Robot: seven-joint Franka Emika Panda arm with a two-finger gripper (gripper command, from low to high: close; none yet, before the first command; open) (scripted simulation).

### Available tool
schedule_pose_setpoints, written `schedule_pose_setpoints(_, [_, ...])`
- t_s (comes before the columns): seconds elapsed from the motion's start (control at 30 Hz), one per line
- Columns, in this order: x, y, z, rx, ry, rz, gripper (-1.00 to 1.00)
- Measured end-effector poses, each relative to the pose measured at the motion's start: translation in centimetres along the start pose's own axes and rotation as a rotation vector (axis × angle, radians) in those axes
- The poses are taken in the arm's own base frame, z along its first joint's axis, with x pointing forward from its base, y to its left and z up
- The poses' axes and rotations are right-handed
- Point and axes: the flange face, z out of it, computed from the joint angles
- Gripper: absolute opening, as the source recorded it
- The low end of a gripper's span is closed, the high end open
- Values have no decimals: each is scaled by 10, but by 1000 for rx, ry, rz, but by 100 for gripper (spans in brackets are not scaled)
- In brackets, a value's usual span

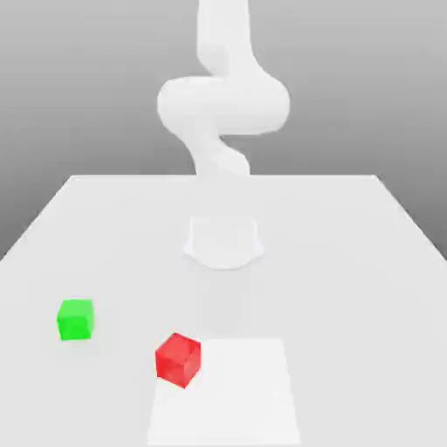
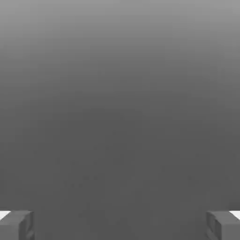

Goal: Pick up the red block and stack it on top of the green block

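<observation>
The red block (image 1: 178, 359) lies on the white table (image 1: 349, 262) near its front edge, turned at an angle. The green block (image 1: 76, 319) sits apart from it, further toward the exterior view's left and slightly further back. Nothing rests on either block. In the hand view my gripper (image 2: 120, 225) is open: its two grey fingertips (image 2: 16, 225) stand far apart at the picture's corners, with nothing between them and only plain grey background ahead. Neither block appears in the hand view.
The white arm rises from its round base (image 1: 223, 240) at the middle of the table, behind both blocks. A pale white rectangular shape (image 1: 236, 393) lies at the front edge, touching the red block's side toward the exterior view's right.
</observation>
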Motion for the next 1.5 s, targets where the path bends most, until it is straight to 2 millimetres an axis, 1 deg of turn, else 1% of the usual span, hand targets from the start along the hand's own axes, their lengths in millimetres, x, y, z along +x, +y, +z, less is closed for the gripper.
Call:
schedule_pose_setpoints(0.07, [-1, 17, 54, -52, -59, 53, 0])
schedule_pose_setpoints(0.13, [-7, 37, 103, -106, -112, 103, 0])
schedule_pose_setpoints(0.2, [-17, 59, 148, -164, -160, 151, 0])
schedule_pose_setpoints(0.3, [-39, 98, 210, -259, -220, 220, 0])
schedule_pose_setpoints(0.37, [-58, 128, 246, -329, -255, 265, 0])
schedule_pose_setpoints(0.43, [-79, 160, 277, -403, -283, 309, 0])
schedule_pose_setpoints(0.5, [-101, 193, 301, -477, -304, 348, 0])
schedule_pose_setpoints(0.57, [-123, 227, 320, -553, -319, 386, 0])
schedule_pose_setpoints(0.6, [-133, 246, 327, -593, -322, 409, 0])
schedule_pose_setpoints(0.67, [-147, 267, 341, -632, -325, 427, 0])
schedule_pose_setpoints(0.87, [-174, 296, 381, -644, -329, 425, 0])
schedule_pose_setpoints(0.9, [-177, 299, 385, -644, -329, 426, -100])
schedule_pose_setpoints(1.1, [-179, 301, 387, -644, -329, 426, -100])
schedule_pose_setpoints(1.13, [-177, 299, 385, -644, -329, 425, -100])
schedule_pose_setpoints(1.2, [-169, 291, 375, -642, -328, 423, -100])
schedule_pose_setpoints(1.37, [-152, 271, 341, -644, -328, 430, -100])
schedule_pose_setpoints(1.47, [-139, 279, 330, -662, -300, 527, -100])
schedule_pose_setpoints(1.5, [-129, 289, 326, -673, -280, 588, -100])
